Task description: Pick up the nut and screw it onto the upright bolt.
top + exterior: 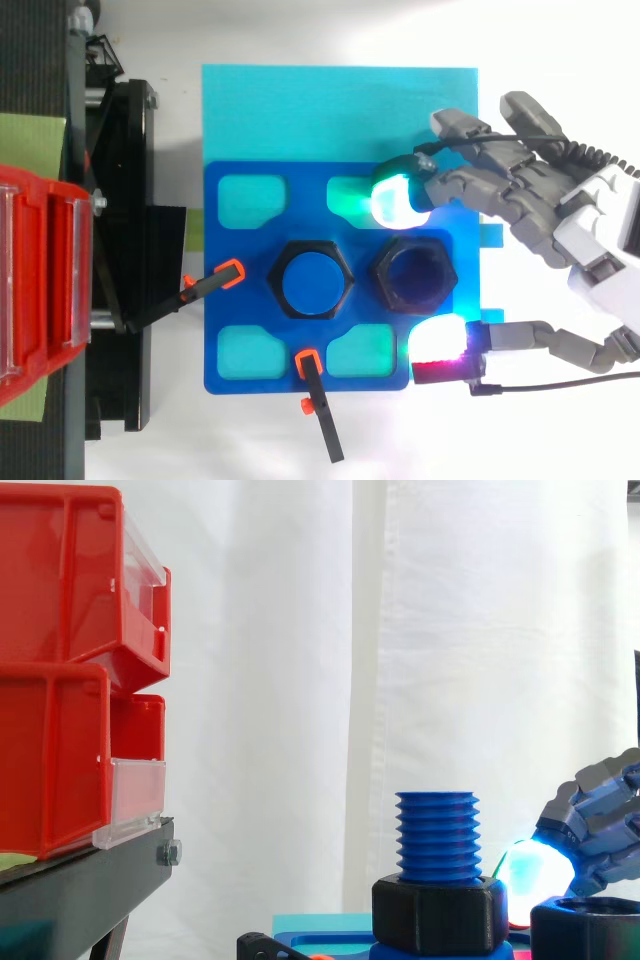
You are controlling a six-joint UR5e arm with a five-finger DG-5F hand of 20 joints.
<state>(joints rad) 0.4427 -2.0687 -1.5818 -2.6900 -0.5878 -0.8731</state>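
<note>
hand (pixel 560 215): open, empty, glowing pads (pixel 395 200) spread above and below the nut (pixel 410 275) | nut: centre-right of top view, flat on blue plate (pixel 260 240) | bolt (pixel 314 279): upright, just left of nut, farther from hand

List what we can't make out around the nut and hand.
- Side view: nut cut off by the bottom edge; its seating is hidden.
- Side view: hand cut off by the right edge.
- Top view: glow hides whether the hand touches the nut.
- Top view: bolt seen end-on, threads hidden.
</note>
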